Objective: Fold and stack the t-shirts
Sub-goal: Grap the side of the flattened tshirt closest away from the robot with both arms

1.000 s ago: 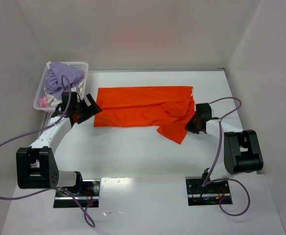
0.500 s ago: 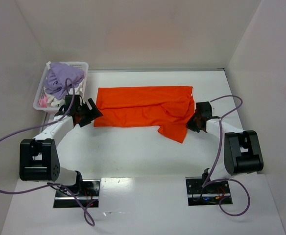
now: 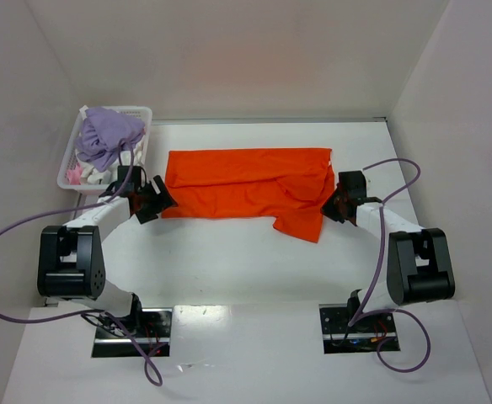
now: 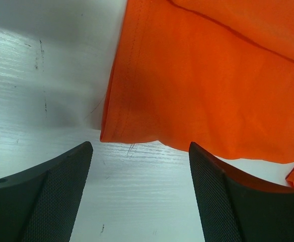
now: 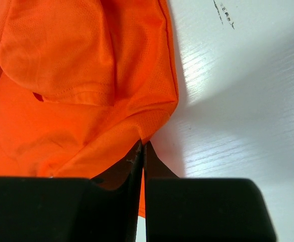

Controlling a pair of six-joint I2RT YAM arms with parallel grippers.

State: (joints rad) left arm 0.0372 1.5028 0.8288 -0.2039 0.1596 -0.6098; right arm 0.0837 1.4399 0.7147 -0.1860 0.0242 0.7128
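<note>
The orange t-shirt [image 3: 246, 181] lies spread across the middle of the table, its right side rumpled and folded over. My left gripper [image 3: 155, 203] is open, low over the table at the shirt's near left corner. In the left wrist view that corner of the t-shirt [image 4: 137, 121] lies just ahead of the gripper [image 4: 140, 151], with bare table between the fingers. My right gripper [image 3: 331, 205] is at the shirt's right edge. In the right wrist view that gripper [image 5: 142, 146] is shut on a fold of the t-shirt [image 5: 61, 75], with orange cloth pinched between the jaws.
A white lattice basket [image 3: 67, 175] stands at the far left, holding purple cloth [image 3: 107, 135] and a bit of pink cloth. Walls close in the table at the back and on both sides. Cables loop from both arms over the near part of the table.
My right gripper has closed on the shirt's right edge. The left gripper has slid nearer the shirt's near left corner, its jaws a little narrower.
</note>
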